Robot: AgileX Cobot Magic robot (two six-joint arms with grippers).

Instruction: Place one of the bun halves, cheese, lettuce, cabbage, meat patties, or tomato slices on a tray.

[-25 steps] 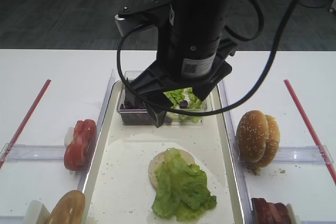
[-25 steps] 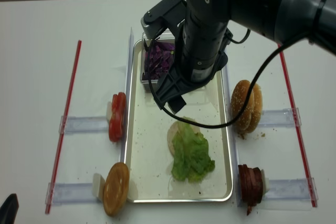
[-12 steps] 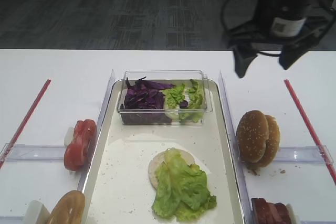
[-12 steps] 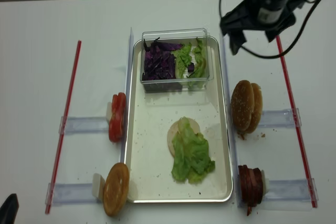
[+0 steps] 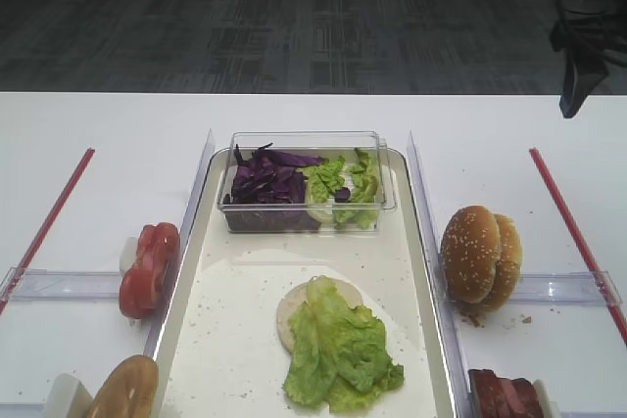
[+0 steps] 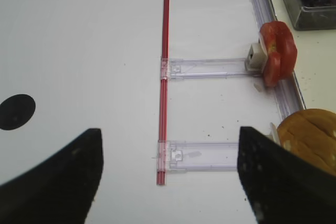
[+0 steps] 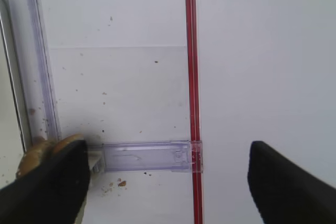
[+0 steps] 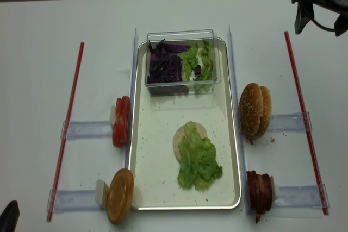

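Here the tray [image 8: 142, 188] fills the middle of the white table [image 8: 38, 52], a long silvery pan with rounded corners and a cream floor speckled with crumbs. On its floor, toward the near end, the lettuce [image 8: 199, 159] lies as a floppy, crinkled light green leaf, draped over a flat pale bun disc [image 8: 178, 139] so that only the disc's far-left edge shows. At the tray's far end stands a clear plastic tub [image 8: 182, 82] holding the cabbage [image 8: 165, 64], dark purple shreds, with more green leaf beside it.

Right of the tray, seeded golden bun halves [image 8: 255, 110] stand on edge against a clear holder, and dark meat patties [image 8: 260, 193] stand nearer the front. Left of the tray, the tomato slices [image 8: 121, 121] stand stacked on edge, glossy red, and a round golden-brown piece [image 8: 119, 195] sits nearer. Red strips [image 8: 68, 120] run along both outer sides.

The right gripper [image 7: 167, 182] hangs over the table's far right, well apart from the tray, jaws spread wide and empty. The left gripper [image 6: 170, 174] is likewise parted with nothing between its fingers, above bare table left of the tomato.
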